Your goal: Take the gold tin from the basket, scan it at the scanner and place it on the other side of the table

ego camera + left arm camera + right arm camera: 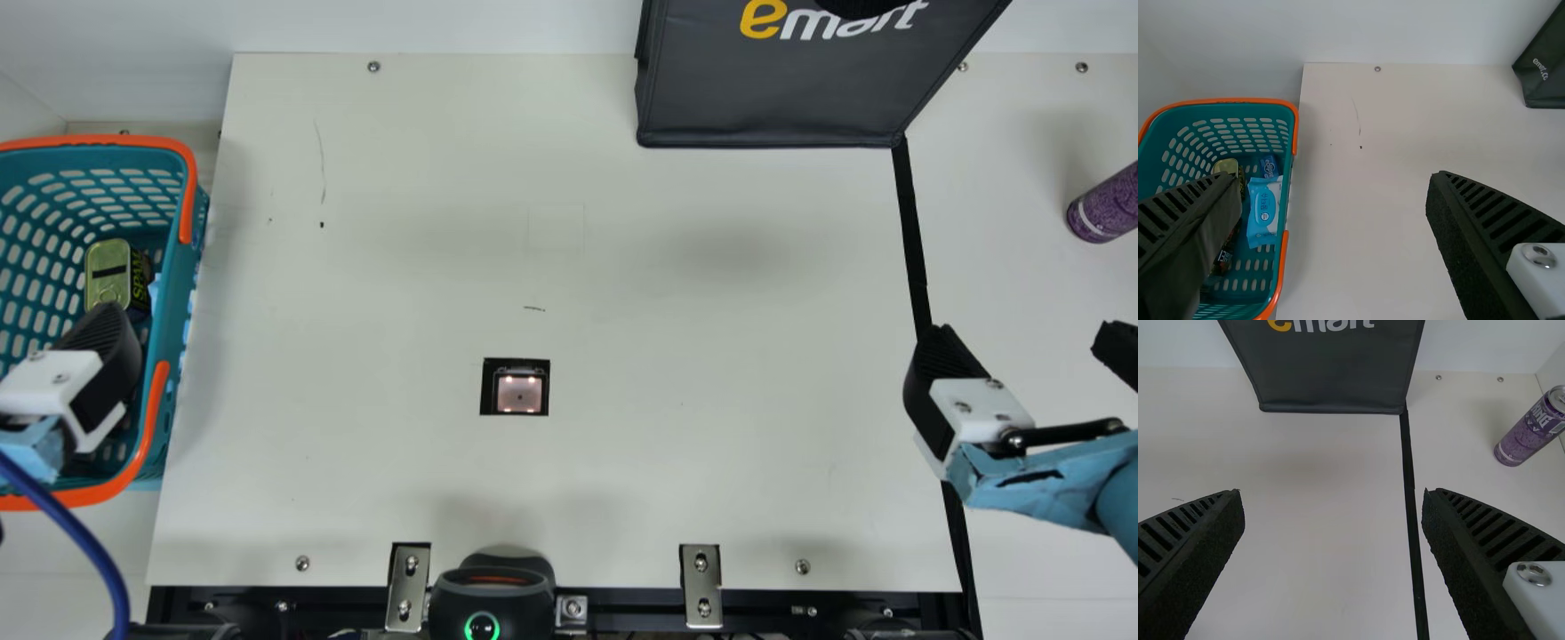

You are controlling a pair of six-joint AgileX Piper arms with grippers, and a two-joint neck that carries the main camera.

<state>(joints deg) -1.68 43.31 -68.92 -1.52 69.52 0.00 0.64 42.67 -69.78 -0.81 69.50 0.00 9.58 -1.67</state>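
The gold tin (108, 258) lies in the basket (182, 267), near the wipes pack (1263, 217). Both grippers, left (1335, 176) and right (1333, 492), have their 2 jaws wide. For the pick, centre the left pair over the tin, straddle its 2 long sides clear of the pack, close gently, then lift straight past the rim. Its gold face looks up, pull ring (108, 294) at the near end; the long axis runs near to far.

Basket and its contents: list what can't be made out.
Basket: left side, cut off by the main view's left edge.
Gold tin: partly behind a finger of the left gripper, left wrist view.
Dark item: partly behind that same finger, left wrist view.
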